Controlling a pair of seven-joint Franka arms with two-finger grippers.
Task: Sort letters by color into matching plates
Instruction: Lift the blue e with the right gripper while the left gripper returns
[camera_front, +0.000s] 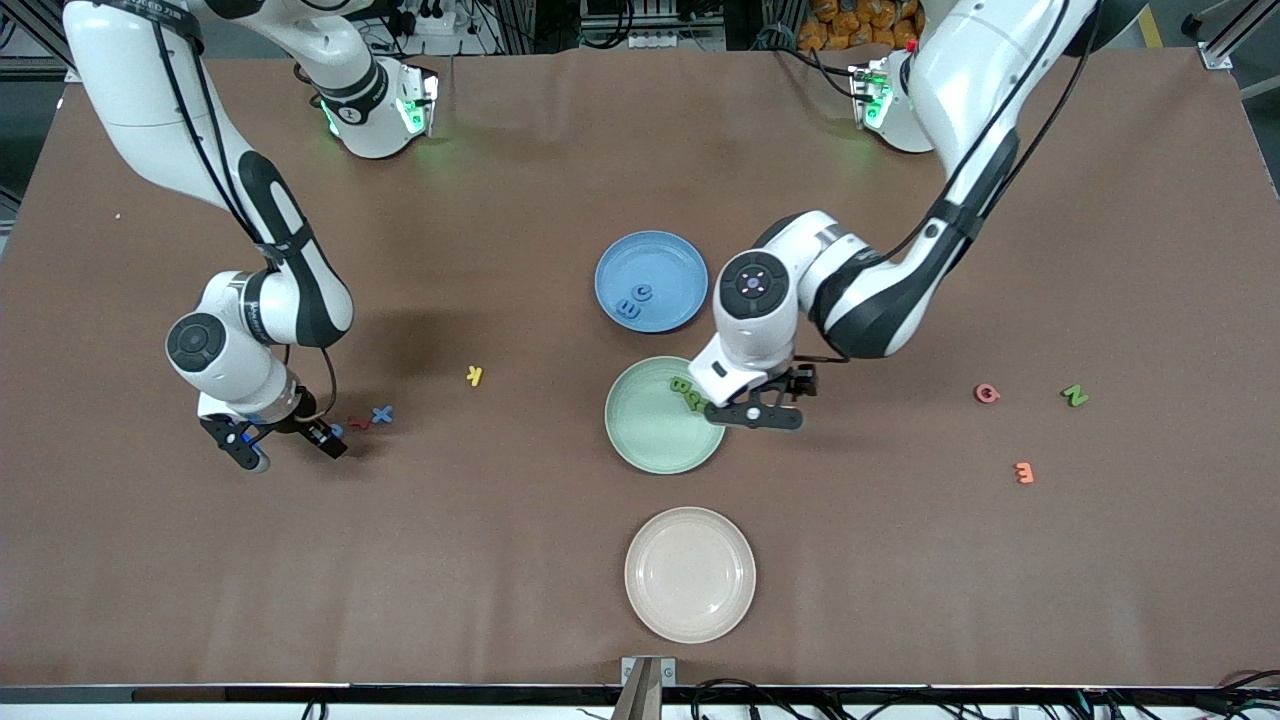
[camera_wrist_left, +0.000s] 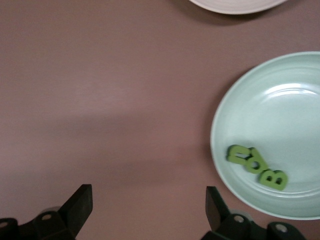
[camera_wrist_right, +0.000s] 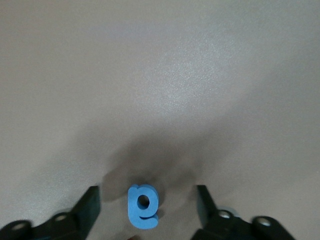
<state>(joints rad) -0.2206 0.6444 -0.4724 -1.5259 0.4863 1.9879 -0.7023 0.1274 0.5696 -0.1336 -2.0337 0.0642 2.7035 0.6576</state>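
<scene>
Blue foam, light, soft and thin, the small letter (camera_wrist_right: 143, 206) lay flat on the table toward the right arm's end, between the spread fingers of the right gripper (camera_wrist_right: 145, 212), and would probably best be pinched across its narrow edges. The front view partly hid it under that gripper (camera_front: 285, 443); only the right wrist view showed it whole. The left gripper (camera_front: 762, 408) hung spread and empty just beside the mint green plate (camera_front: 640, 440) holding green letters (camera_wrist_left: 256, 165).

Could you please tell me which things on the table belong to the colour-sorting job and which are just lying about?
Belonging to the job:
- round blue plastic plate, two blue foam letters in it
- round mint green plastic plate holding green foam letters
- green foam N
- blue foam X
- blue foam letter between the right gripper fingers

Just lying about:
- yellow foam K
- cream-beige round plate
- pink letter
- orange letter
</scene>
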